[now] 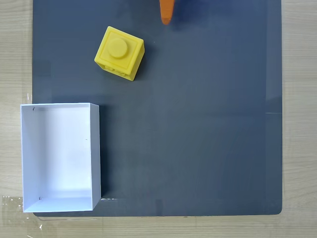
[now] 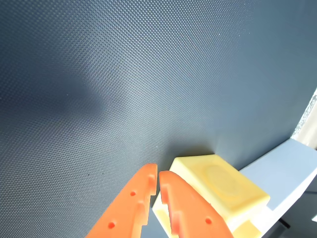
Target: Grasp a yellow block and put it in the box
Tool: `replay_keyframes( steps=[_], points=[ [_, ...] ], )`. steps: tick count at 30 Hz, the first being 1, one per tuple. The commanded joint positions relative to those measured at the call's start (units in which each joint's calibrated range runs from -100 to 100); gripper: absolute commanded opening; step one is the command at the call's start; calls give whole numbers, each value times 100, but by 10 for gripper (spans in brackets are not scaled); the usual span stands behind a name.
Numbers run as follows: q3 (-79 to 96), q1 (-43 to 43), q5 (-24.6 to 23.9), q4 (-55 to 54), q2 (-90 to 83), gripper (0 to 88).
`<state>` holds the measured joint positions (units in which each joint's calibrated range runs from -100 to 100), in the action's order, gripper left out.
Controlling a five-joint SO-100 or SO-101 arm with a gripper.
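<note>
The yellow block (image 1: 119, 53), stud facing up, sits on the dark mat at upper left in the fixed view, turned slightly askew. The white box (image 1: 60, 156) lies open-topped and empty below it, at the mat's left edge. My orange gripper (image 1: 166, 18) pokes in from the top edge, to the right of the block and apart from it. In the wrist view my gripper (image 2: 157, 173) is shut, its fingers (image 2: 132, 208) almost touching with nothing between them. The block (image 2: 218, 184) lies just right of the fingertips, and the box wall (image 2: 285, 166) lies behind it.
The dark grey mat (image 1: 198, 124) covers most of the light wooden table (image 1: 299, 99). Its middle and right side are bare. Clear tape (image 1: 12, 203) holds the box's lower left corner to the table.
</note>
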<state>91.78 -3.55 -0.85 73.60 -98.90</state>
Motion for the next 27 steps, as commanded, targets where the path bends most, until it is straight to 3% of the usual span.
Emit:
replay_keyframes(
  steps=[1, 27],
  points=[
    [-1, -23, -41, 39, -16, 11],
    [-1, 27, -36, 39, -8, 11]
  ],
)
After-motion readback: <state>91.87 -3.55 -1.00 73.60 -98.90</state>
